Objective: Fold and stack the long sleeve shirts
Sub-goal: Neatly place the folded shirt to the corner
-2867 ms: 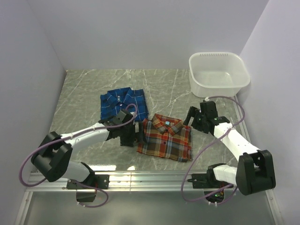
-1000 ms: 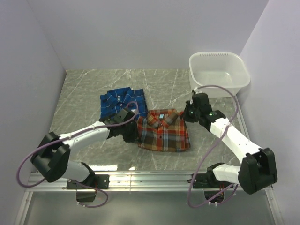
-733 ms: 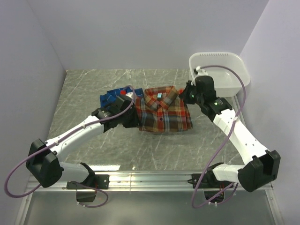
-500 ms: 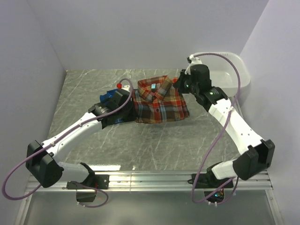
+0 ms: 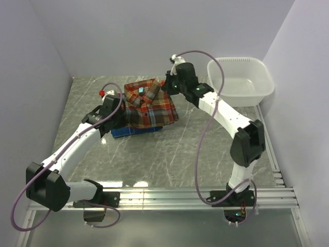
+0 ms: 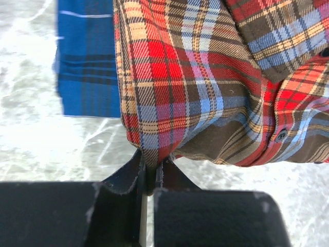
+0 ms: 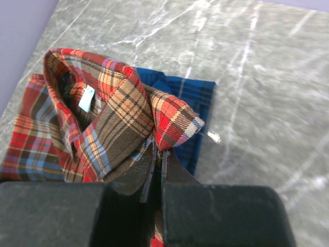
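Over the last second or so the red-orange plaid shirt (image 5: pixel 150 104) has travelled left and toward the back of the table, from beside the blue shirt to over it, and both arms have swung across with it. It is folded and held between the two arms, collar toward the back wall, with a small pale blue label showing inside the neck. It drapes across the blue plaid shirt (image 5: pixel 134 131), which lies flat on the table (image 5: pixel 169 154), left of centre. From above, only the blue shirt's near edge shows — a strip under the red shirt's lower hem. Whether the middle of the red shirt rests on the blue one or hangs just above it cannot be told.

The left fingers (image 6: pixel 128 176) are closed on a pinch of the red shirt's left edge, and the cloth rises out of the narrow slit between them. In the left wrist view the blue shirt lies beyond and to the left of that edge, on the grey marbled surface. The right fingers (image 7: pixel 177 176) are likewise clamped on a fold of the red shirt beside the collar, on its right side. In the right wrist view the collar stands open above them, and a corner of the blue shirt shows past it.

A white plastic tub (image 5: pixel 240 99) stands at the far right corner of the table, well apart from both shirts. The right arm reaches across in front of it from its base — a purple cable loops along each arm.
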`<state>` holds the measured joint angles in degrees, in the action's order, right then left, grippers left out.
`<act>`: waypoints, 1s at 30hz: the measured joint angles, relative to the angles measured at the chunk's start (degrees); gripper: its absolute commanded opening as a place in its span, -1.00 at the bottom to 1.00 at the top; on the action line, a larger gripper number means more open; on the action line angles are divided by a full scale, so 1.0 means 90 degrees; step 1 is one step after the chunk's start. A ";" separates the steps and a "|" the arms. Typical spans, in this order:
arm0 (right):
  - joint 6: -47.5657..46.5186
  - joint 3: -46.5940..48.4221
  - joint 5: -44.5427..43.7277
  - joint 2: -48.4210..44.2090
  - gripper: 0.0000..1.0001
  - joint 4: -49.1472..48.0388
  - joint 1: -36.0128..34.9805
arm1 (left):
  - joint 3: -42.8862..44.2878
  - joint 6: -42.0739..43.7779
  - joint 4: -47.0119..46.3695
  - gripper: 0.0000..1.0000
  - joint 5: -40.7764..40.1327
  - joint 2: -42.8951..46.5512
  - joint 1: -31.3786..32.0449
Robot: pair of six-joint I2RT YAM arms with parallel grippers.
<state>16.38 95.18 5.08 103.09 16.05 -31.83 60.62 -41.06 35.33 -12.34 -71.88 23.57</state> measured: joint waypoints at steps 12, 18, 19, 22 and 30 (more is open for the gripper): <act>-0.0117 0.1052 0.0372 0.1406 -1.00 -0.0318 -0.0328 | -0.0750 0.0024 -0.0197 -0.99 -0.0049 0.0175 -0.0743; -0.0066 0.1154 0.0500 0.1783 -1.00 -0.0376 -0.0401 | -0.0928 0.0158 -0.0231 -0.99 0.0005 0.0061 -0.1052; -0.0041 0.1180 0.0498 0.1843 -1.00 -0.0376 -0.0401 | -0.0925 0.0168 -0.0236 -0.99 0.0019 -0.0019 -0.1103; -0.0010 0.1246 0.0491 0.2025 -1.00 -0.0381 -0.0401 | -0.0911 0.0211 -0.0245 -0.99 0.0078 -0.0338 -0.1251; 0.0022 0.1598 0.0406 0.2516 -0.70 -0.0350 -0.0396 | -0.0911 0.0274 -0.0296 -0.71 0.0231 -0.0719 -0.1494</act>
<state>16.58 109.56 8.73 125.73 12.91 -35.40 52.42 -38.59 32.67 -10.26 -78.35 10.13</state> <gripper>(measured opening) 0.073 0.101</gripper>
